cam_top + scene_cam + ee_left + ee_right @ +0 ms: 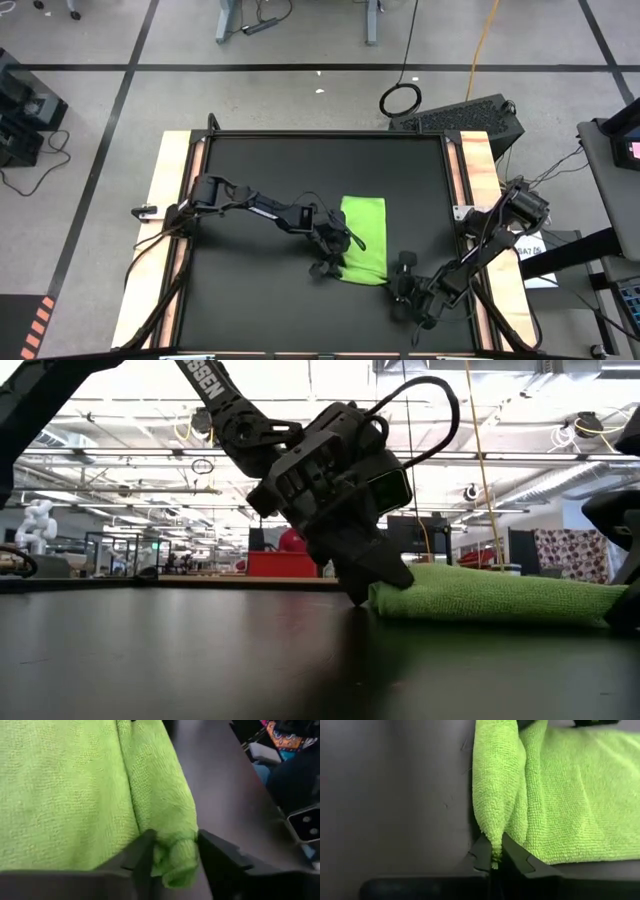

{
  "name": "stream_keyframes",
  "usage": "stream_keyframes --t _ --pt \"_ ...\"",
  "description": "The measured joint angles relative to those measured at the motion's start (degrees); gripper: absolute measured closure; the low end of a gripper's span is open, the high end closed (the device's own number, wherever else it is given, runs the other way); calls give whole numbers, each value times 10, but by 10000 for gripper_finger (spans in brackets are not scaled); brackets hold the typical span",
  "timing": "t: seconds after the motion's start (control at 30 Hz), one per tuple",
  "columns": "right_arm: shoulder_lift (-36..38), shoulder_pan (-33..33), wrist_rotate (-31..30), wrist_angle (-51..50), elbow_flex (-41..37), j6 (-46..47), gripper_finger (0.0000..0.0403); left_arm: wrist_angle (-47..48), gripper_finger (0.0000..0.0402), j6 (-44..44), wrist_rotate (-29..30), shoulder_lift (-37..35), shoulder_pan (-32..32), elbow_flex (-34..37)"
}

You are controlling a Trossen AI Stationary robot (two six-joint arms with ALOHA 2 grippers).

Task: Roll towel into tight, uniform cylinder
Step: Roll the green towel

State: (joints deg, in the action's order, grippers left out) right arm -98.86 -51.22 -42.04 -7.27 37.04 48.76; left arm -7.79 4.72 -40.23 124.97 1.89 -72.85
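Observation:
The lime-green towel (pixel 365 238) lies flat on the black table (pixel 260 170), its long sides running near to far. Its near edge is turned over into a narrow raised fold (pixel 497 780). My left gripper (pixel 332 264) is at the towel's near left corner and is shut on that fold; it also shows in the low view (pixel 365 588). My right gripper (pixel 402 276) is at the near right corner and is shut on the fold's other end. No tag shows. My left gripper pinches the left end of the turned-over near edge (pixel 175 862) between its two fingers, several layers bunched. The fingers slant down from the table's left. The end stays at table height, with the rest of the towel flat. My right gripper pinches the right tip of the same fold (pixel 495 851) between its two fingertips, only at their free ends. The fingers lie low, coming from the table's right along the fold. The towel rests on the table.
Bare black table lies around the towel on the left (pixel 250 280) and far (pixel 320 160) sides. Light wooden side rails (pixel 170 200) border the table. Cables and equipment (pixel 470 115) lie on the floor beyond the far edge.

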Motion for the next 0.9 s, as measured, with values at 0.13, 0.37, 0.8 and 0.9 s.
stream_keyframes --t 0.13,0.37,0.8,0.9 --pt "26 8 38 -20 -1 16 391 3 187 -18 10 -18 0 1" --pt "70 43 124 -30 -2 20 390 24 179 -117 87 -57 34 1" --pt "126 108 217 -44 -2 -7 390 37 179 -378 467 -68 182 2" --pt "135 122 241 -42 -2 -19 390 39 179 -382 516 -68 193 2"
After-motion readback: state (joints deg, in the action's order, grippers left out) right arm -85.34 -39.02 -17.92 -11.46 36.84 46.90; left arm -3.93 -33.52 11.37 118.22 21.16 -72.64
